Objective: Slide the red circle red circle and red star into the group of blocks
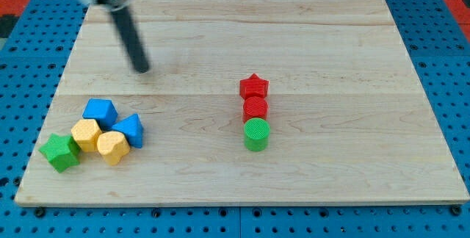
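At the view's left, a green star block (60,152), two yellow hexagonal blocks (86,134) (112,147) and two blue blocks (100,111) (131,130) huddle together on the pale wooden board (330,40). My tip (142,69), a bare rod with no claw to spread or press together, rests above them, well apart. Right of centre, the red star block (254,86), red circle block (255,108) and green circle block (256,134) touch in a line running top to bottom. Blue pegboard (15,84) surrounds the board.

Three-block column (255,110) (star (254,86) at its top) right of centre; five-block cluster (99,135) lower left, my tip (142,69) farther up.
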Available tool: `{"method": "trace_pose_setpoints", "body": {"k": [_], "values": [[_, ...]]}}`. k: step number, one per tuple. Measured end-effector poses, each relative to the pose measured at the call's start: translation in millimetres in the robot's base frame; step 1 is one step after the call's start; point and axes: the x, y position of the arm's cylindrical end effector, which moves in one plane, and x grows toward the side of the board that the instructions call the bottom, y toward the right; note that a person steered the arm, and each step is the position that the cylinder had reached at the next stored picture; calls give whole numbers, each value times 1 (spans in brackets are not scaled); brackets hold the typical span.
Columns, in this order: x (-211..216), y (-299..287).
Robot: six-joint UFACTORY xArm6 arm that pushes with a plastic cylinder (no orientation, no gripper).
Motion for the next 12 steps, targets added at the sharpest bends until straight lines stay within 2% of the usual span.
{"method": "trace_pose_setpoints", "body": {"k": [1, 2, 3, 4, 5, 6, 7, 8, 9, 10, 11, 12], "values": [[-10, 129], [65, 135], [89, 121], [83, 199], [150, 190], [157, 74], [136, 80], [135, 167], [171, 185], [227, 189], [214, 85], [180, 43]]}}
